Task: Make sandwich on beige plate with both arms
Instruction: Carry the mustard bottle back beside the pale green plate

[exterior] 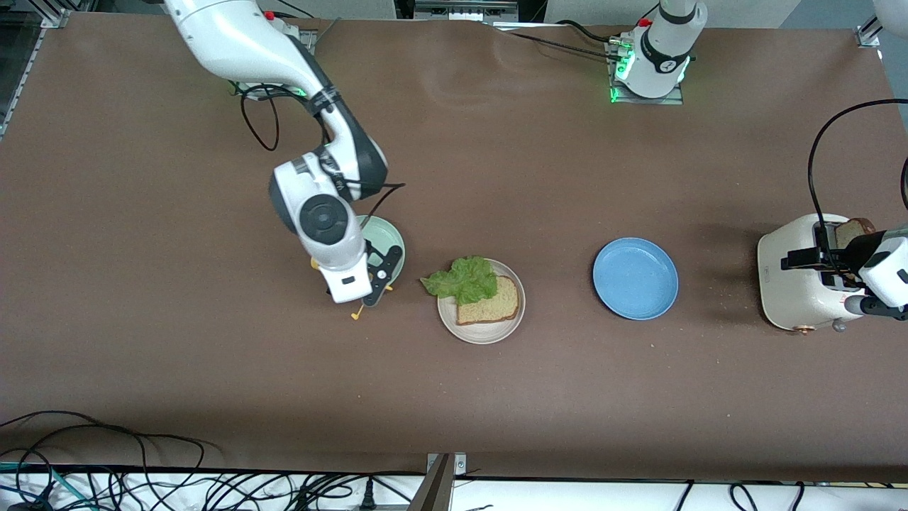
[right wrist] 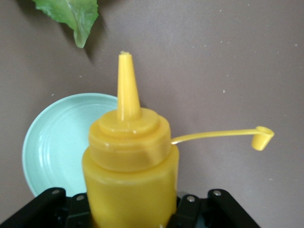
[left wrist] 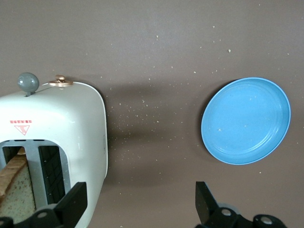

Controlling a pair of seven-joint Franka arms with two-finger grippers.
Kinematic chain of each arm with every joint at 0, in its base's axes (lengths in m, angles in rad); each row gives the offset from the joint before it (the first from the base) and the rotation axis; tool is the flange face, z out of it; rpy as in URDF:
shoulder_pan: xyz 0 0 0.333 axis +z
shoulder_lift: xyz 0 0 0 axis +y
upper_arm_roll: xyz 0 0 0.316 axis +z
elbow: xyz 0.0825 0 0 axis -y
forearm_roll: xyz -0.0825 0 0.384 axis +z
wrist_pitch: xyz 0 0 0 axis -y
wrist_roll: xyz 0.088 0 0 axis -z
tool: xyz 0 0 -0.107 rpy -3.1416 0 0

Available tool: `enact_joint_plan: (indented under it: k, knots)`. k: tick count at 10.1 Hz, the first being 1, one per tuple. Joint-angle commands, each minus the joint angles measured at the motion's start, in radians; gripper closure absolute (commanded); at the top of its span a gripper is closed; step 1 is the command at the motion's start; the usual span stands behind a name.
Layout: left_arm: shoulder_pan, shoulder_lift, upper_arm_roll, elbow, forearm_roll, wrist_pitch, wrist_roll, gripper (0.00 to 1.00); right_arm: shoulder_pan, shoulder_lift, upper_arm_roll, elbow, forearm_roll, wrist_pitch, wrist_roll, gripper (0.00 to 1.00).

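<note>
- The beige plate point(exterior: 482, 328) sits on the bench point(exterior: 213, 369) near the middle, between the mint-green plate point(exterior: 389, 241) and the blue plate point(exterior: 635, 278).
- On it lies one bread slice point(exterior: 489, 304), filling the plate's 3 o'clock half. A lettuce leaf point(exterior: 464, 279) is draped over the slice's 10 o'clock corner and hangs past the plate's rim at 10 o'clock.
- So the sandwich is about half built: bottom slice and lettuce are down, but no top slice is on yet.
- The right tool point(right wrist: 130, 209) is clamped on a yellow squeeze bottle point(right wrist: 130, 161). Its cap point(right wrist: 262, 137) is flipped off and dangles on its strap, so the nozzle is open.
- That bottle hangs over the mint-green plate's edge away from the beige plate, not yet over the sandwich.
- I'd judge that sauce has still to go on; none shows on the bread or leaf.
- The left tool point(left wrist: 137, 204) hangs over the white toaster point(exterior: 801, 284) at the left arm's end of the bench, its fingers point(left wrist: 205, 202) spread apart and holding nothing.
- A second bread slice point(exterior: 855, 228) stands in the toaster slot. It likely has still to be lifted out and laid on top.
</note>
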Motion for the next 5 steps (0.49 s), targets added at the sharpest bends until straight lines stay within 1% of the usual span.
enact_joint_plan:
  k: [1,2,3,4,5]
  knots:
    - [-0.001,-0.007,-0.002,0.008,0.033,-0.018,-0.012,0.00,-0.123,-0.078,0.075,-0.076,0.165,0.008,-0.207,1.00]
    - [-0.001,-0.007,-0.002,0.008,0.033,-0.018,-0.012,0.00,-0.173,-0.098,0.081,-0.099,0.263,0.008,-0.327,1.00]
    - [-0.001,-0.007,-0.002,0.008,0.033,-0.018,-0.012,0.00,-0.216,-0.126,0.083,-0.134,0.318,0.006,-0.465,1.00]
    - [-0.001,-0.007,-0.002,0.008,0.033,-0.018,-0.012,0.00,-0.266,-0.162,0.083,-0.194,0.403,0.005,-0.604,1.00]
    - [-0.001,-0.007,-0.002,0.008,0.033,-0.018,-0.012,0.00,-0.314,-0.201,0.081,-0.252,0.516,0.002,-0.741,1.00]
